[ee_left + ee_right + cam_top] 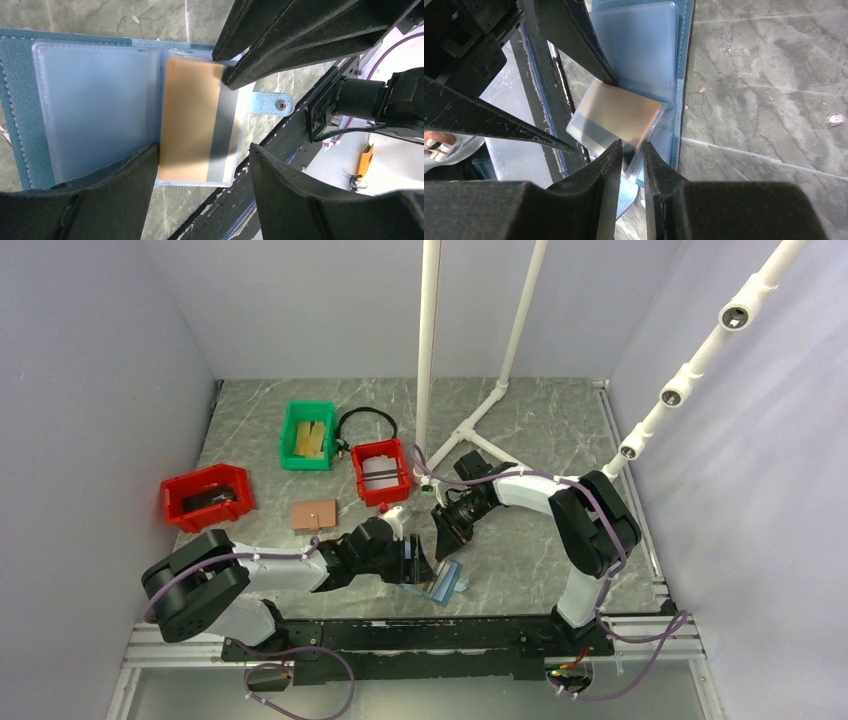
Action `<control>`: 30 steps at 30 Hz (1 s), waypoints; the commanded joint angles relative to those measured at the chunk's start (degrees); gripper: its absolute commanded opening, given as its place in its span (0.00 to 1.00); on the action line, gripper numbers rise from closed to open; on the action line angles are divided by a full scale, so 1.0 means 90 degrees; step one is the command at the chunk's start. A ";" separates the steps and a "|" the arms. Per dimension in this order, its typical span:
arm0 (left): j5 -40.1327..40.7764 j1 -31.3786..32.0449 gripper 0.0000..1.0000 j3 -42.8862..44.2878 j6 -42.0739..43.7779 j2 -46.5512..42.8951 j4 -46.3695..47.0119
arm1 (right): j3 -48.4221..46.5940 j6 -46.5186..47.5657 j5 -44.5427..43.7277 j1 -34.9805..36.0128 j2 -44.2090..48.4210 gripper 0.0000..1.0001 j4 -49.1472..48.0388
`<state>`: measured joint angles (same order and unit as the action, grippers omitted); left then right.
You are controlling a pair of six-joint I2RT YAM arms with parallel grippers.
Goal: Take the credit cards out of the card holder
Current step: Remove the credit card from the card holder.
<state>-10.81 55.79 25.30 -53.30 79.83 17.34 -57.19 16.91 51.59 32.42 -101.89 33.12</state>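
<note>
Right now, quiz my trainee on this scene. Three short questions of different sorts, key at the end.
1. True or false: the blue wallet lies shut.
2. Which arm's fingers pinch the edge of the gold card? A left, B right, C neither.
3. Fill in: the bin farthest back on the table is ___.

Key: 1 false, it lies open. 2 B, the right fingers are closed on the card's edge. 3 green.
</note>
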 commanded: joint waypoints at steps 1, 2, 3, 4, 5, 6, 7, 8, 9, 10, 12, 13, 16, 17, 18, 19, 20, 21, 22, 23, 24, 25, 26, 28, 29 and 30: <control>0.0281 0.0069 0.73 0.0176 0.0233 0.0209 -0.0386 | -0.0169 -0.0061 0.0645 0.0091 -0.0061 0.23 0.0100; 0.0284 0.0084 0.73 0.0192 0.0243 0.0216 -0.0401 | -0.0164 -0.0078 0.0660 0.0094 -0.0062 0.23 0.0078; 0.0288 0.0086 0.73 0.0205 0.0255 0.0224 -0.0403 | -0.0167 -0.0082 0.0668 0.0094 -0.0070 0.23 0.0071; 0.0284 0.0095 0.73 0.0214 0.0266 0.0222 -0.0404 | -0.0174 -0.0090 0.0673 0.0092 -0.0080 0.23 0.0078; 0.0277 0.0104 0.73 0.0225 0.0281 0.0217 -0.0391 | -0.0178 -0.0100 0.0689 0.0093 -0.0092 0.23 0.0080; 0.0268 0.0116 0.74 0.0219 0.0300 0.0207 -0.0359 | -0.0179 -0.0108 0.0702 0.0093 -0.0101 0.22 0.0079; 0.0264 0.0124 0.74 0.0221 0.0313 0.0197 -0.0355 | -0.0179 -0.0118 0.0710 0.0093 -0.0114 0.22 0.0079; 0.0276 0.0136 0.74 0.0225 0.0333 0.0177 -0.0367 | -0.0187 -0.0120 0.0726 0.0090 -0.0115 0.22 0.0088; 0.0303 0.0146 0.74 0.0232 0.0349 0.0157 -0.0406 | -0.0187 -0.0121 0.0739 0.0090 -0.0116 0.22 0.0084; 0.0340 0.0156 0.74 0.0257 0.0368 0.0133 -0.0460 | -0.0188 -0.0121 0.0749 0.0090 -0.0115 0.22 0.0088; 0.0429 0.0185 0.75 0.0303 0.0415 0.0101 -0.0630 | -0.0189 -0.0128 0.0761 0.0088 -0.0117 0.22 0.0089; 0.0505 0.0206 0.75 0.0338 0.0444 0.0088 -0.0741 | -0.0189 -0.0130 0.0769 0.0081 -0.0116 0.22 0.0089; 0.0690 0.0275 0.77 0.0455 0.0522 0.0057 -0.1011 | -0.0198 -0.0145 0.0781 0.0073 -0.0120 0.22 0.0078; 0.0750 0.0296 0.77 0.0498 0.0542 0.0057 -0.1096 | -0.0198 -0.0149 0.0790 0.0071 -0.0120 0.22 0.0079; 0.0813 0.0325 0.77 0.0542 0.0562 0.0061 -0.1193 | -0.0191 -0.0160 0.0791 0.0069 -0.0116 0.22 0.0071; 0.0869 0.0345 0.77 0.0577 0.0577 0.0070 -0.1280 | -0.0188 -0.0165 0.0791 0.0064 -0.0120 0.22 0.0070; 0.0928 0.0363 0.77 0.0621 0.0572 0.0082 -0.1394 | -0.0189 -0.0160 0.0791 0.0055 -0.0124 0.22 0.0065; 0.0965 0.0372 0.77 0.0652 0.0571 0.0092 -0.1459 | -0.0189 -0.0162 0.0798 0.0059 -0.0121 0.22 0.0069; 0.1009 0.0381 0.77 0.0676 0.0566 0.0102 -0.1519 | -0.0189 -0.0160 0.0800 0.0059 -0.0127 0.22 0.0069; 0.1063 0.0383 0.77 0.0697 0.0544 0.0109 -0.1589 | -0.0189 -0.0160 0.0815 0.0059 -0.0125 0.22 0.0070; 0.1112 0.0390 0.77 0.0716 0.0533 0.0122 -0.1665 | -0.0189 -0.0156 0.0827 0.0056 -0.0125 0.22 0.0077; 0.1147 0.0393 0.77 0.0745 0.0532 0.0138 -0.1715 | -0.0196 -0.0143 0.0838 0.0056 -0.0125 0.22 0.0086; 0.1177 0.0399 0.76 0.0778 0.0524 0.0148 -0.1780 | -0.0198 -0.0141 0.0847 0.0058 -0.0125 0.22 0.0089; 0.1181 0.0411 0.76 0.0827 0.0512 0.0170 -0.1891 | -0.0198 -0.0135 0.0873 0.0051 -0.0125 0.22 0.0098; 0.1184 0.0412 0.75 0.0847 0.0507 0.0181 -0.1914 | -0.0198 -0.0131 0.0885 0.0051 -0.0125 0.22 0.0106; 0.1182 0.0412 0.73 0.0871 0.0489 0.0187 -0.1917 | -0.0198 -0.0130 0.0888 0.0053 -0.0125 0.22 0.0106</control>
<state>-4.16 59.44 31.97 -50.19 80.40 4.89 -57.49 15.97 55.13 32.12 -102.98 33.15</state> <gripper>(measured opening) 0.752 0.222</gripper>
